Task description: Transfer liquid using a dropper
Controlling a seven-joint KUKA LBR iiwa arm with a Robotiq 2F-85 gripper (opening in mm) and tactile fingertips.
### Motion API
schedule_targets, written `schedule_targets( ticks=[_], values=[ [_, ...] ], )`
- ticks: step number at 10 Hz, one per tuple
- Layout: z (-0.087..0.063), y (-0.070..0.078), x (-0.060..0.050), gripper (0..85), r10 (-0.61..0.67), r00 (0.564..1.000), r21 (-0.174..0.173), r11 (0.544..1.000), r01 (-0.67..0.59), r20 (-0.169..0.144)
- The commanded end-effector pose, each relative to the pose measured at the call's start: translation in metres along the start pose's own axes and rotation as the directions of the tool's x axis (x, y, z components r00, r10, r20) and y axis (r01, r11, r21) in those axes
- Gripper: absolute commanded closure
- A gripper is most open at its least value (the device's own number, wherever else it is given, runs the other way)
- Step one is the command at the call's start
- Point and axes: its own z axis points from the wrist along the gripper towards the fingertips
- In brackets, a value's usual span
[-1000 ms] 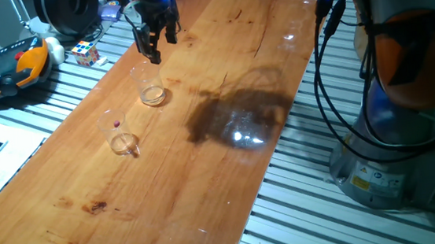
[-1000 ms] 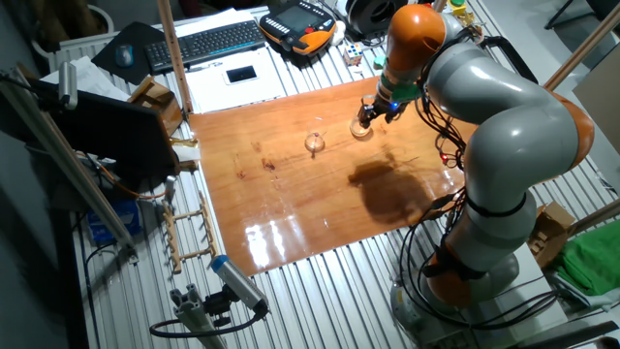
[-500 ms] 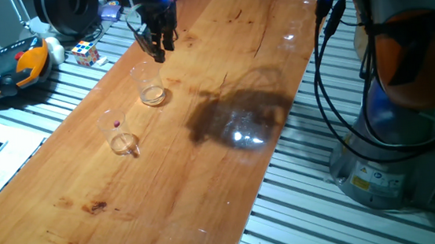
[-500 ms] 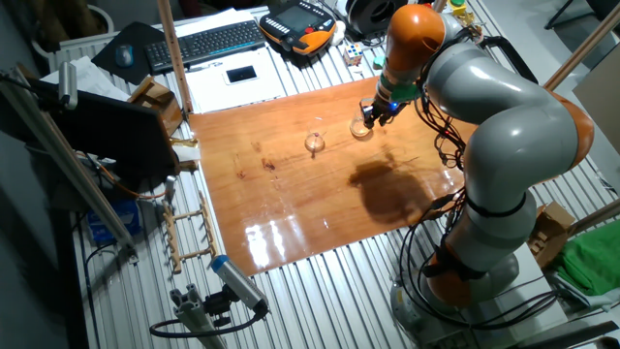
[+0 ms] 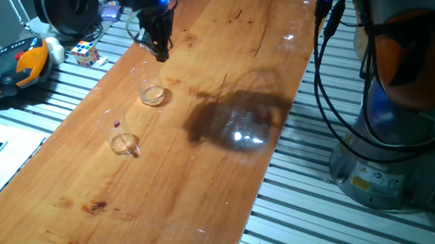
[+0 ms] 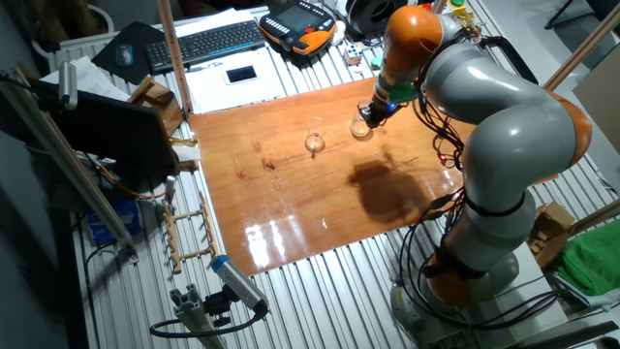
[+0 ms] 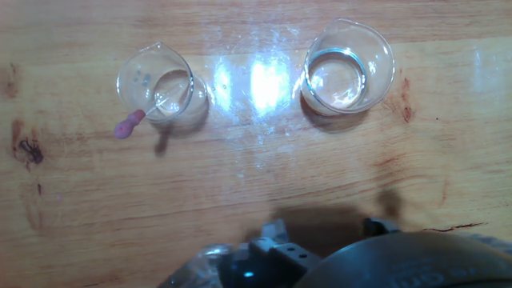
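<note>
Fingers [image 5: 158, 48] together, pointing down

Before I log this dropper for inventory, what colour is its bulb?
Pinkish red; the dropper bulb sticks out over its glass beaker's rim, clearest in the hand view.

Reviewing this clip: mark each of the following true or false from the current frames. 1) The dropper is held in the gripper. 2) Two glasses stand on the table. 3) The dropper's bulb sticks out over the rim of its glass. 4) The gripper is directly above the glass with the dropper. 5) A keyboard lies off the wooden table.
1) False. The dropper rests in a glass; the gripper holds nothing visible.
2) True. The second glass stands apart from the first.
3) True. The pink bulb hangs outside the rim.
4) False. The gripper is nearer the glass without the dropper, at the far end of the table.
5) True. The keyboard sits beyond the table's edge.
</note>
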Motion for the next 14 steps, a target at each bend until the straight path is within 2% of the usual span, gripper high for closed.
schedule_targets(
  ticks=[1,4,6,12,14],
  values=[
    [0.001,0.003,-0.003,84.0,0.002,1.000,-0.001,1.000,-0.002,-0.005],
    [0.008,0.019,-0.018,84.0,0.008,1.000,0.001,1.000,-0.008,-0.015],
    [0.012,0.025,-0.024,84.0,0.015,1.000,-0.001,1.000,-0.015,-0.015],
    [0.030,0.046,-0.028,84.0,0.071,0.997,0.000,0.998,-0.071,0.015],
    [0.032,0.054,-0.026,84.0,0.091,0.996,0.028,0.995,-0.092,0.014]
  ],
)
